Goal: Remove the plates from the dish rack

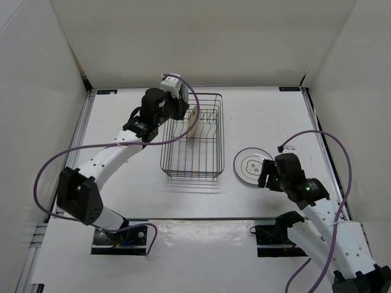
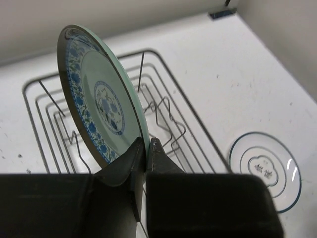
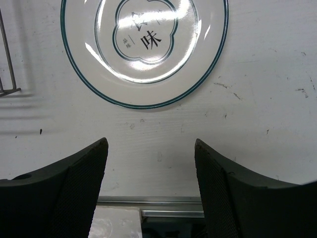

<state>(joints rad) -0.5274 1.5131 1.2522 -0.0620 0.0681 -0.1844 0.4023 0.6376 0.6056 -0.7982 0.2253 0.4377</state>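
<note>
A blue-teal plate [image 2: 99, 99] with a blue flower pattern stands on edge over the dish rack [image 2: 168, 116]. My left gripper [image 2: 147, 144] is shut on its rim. From above, that plate shows only as a grey-green sliver [image 1: 193, 122] right beside the left gripper [image 1: 185, 111]. A white plate [image 1: 252, 165] with a thin dark ring and dark centre marks lies flat on the table to the right of the rack. My right gripper [image 3: 151, 144] hangs open just short of the white plate [image 3: 143, 49], nothing between its fingers.
White walls close the table at the back and on both sides. A metal rail [image 3: 173, 201] runs along the near table edge under the right gripper. One corner of the rack [image 3: 7, 64] shows at the left of the right wrist view.
</note>
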